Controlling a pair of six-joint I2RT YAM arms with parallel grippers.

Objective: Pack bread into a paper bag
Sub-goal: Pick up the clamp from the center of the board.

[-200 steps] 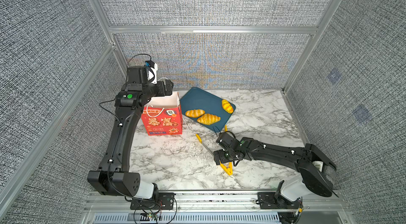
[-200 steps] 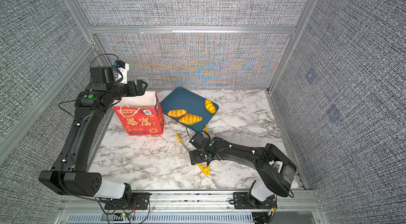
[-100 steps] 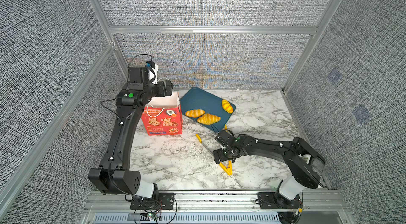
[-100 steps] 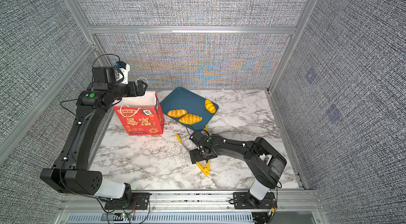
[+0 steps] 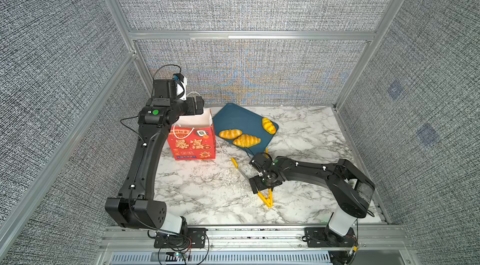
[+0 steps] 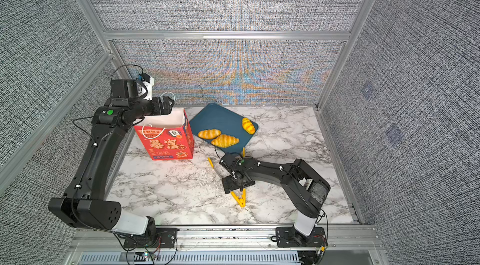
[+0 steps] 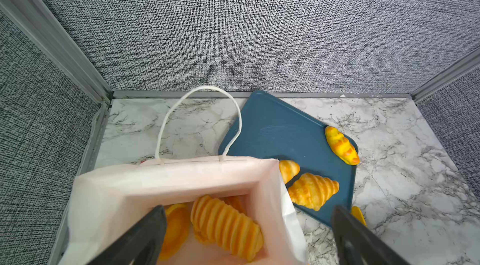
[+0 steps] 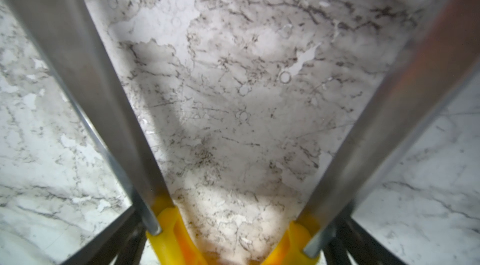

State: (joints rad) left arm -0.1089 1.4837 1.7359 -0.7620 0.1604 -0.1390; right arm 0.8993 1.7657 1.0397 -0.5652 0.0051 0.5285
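Your right pincer (image 5: pixel 263 185) stands released, fingers straddling the tongs (image 5: pixel 267 198) near their yellow hinge. Bare marble table (image 5: pixel 197 193) lies open beside it. Beyond it, a croissant (image 5: pixel 246 140) and two rolls (image 5: pixel 228 133) sit close to the edges of the blue tray (image 5: pixel 239 118). Your left pincer (image 7: pixel 248 211) hangs released over the mouth of the red paper bag (image 5: pixel 193 146), with a ridged loaf (image 7: pixel 226 224) below and the back wall (image 5: pixel 233 82) near beyond.
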